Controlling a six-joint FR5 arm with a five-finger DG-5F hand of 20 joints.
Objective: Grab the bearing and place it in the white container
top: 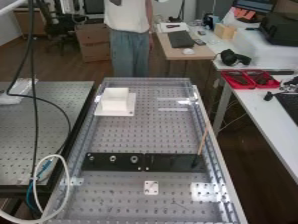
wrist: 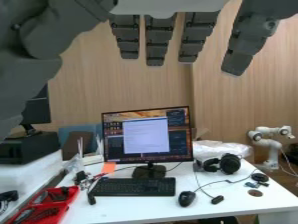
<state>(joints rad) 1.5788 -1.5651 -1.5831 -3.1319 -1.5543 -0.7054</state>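
Perforated bench (top: 126, 135); bearings (top: 134, 159) in a row on a black plate (top: 169, 163)
Robot hand (wrist: 156, 41) released, its fingers straight and loose before a computer desk (wrist: 133, 210); the bearings lie well apart from it; a white container (top: 115, 102) stands beyond them on the same bench.

The container (top: 115, 105) is white, the strip (top: 176, 162) black, the benchtop (top: 123, 137) dotted grey.
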